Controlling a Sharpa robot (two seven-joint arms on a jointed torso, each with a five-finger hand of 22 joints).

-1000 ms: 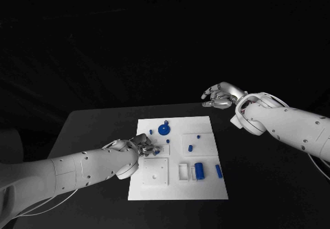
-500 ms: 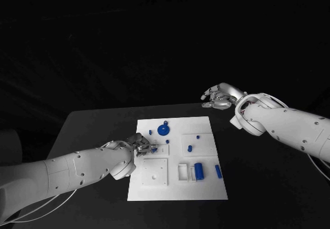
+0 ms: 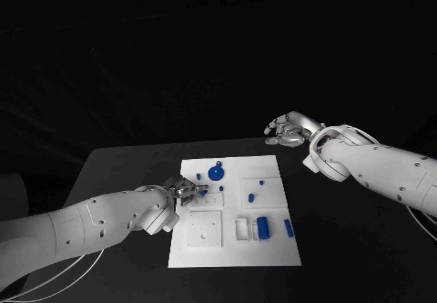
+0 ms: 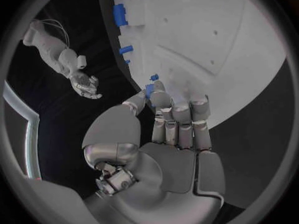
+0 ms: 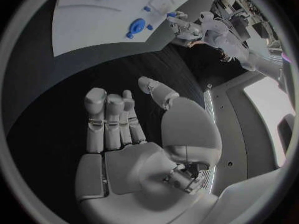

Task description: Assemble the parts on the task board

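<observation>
The white task board (image 3: pixel 273 249) lies in the middle of the black table. My left hand (image 3: pixel 185 190) hovers over the board's left side and pinches a small blue part (image 4: pixel 149 88) between thumb and a fingertip; the other fingers lie straight together. A round blue disc (image 3: pixel 216 173) sits just beyond that hand. Two small blue pegs (image 3: pixel 251 197) stand in a square plate to the right. A blue cylinder (image 3: pixel 263 227) and a blue bar (image 3: pixel 290 227) lie near the board's right edge. My right hand (image 3: pixel 290 131) hangs above the table's far right, fingers apart, holding nothing.
A raised square plate with holes (image 3: pixel 204 228) and a small white rectangular frame (image 3: pixel 243 228) sit on the board's near half. Bare black table (image 3: pixel 119 170) surrounds the board. In the right wrist view the board (image 5: pixel 93 15) lies well beyond the right hand (image 5: pixel 131 129).
My left hand has drawn back a little toward the board's left edge, carrying the small blue part. The right hand has hardly moved.
</observation>
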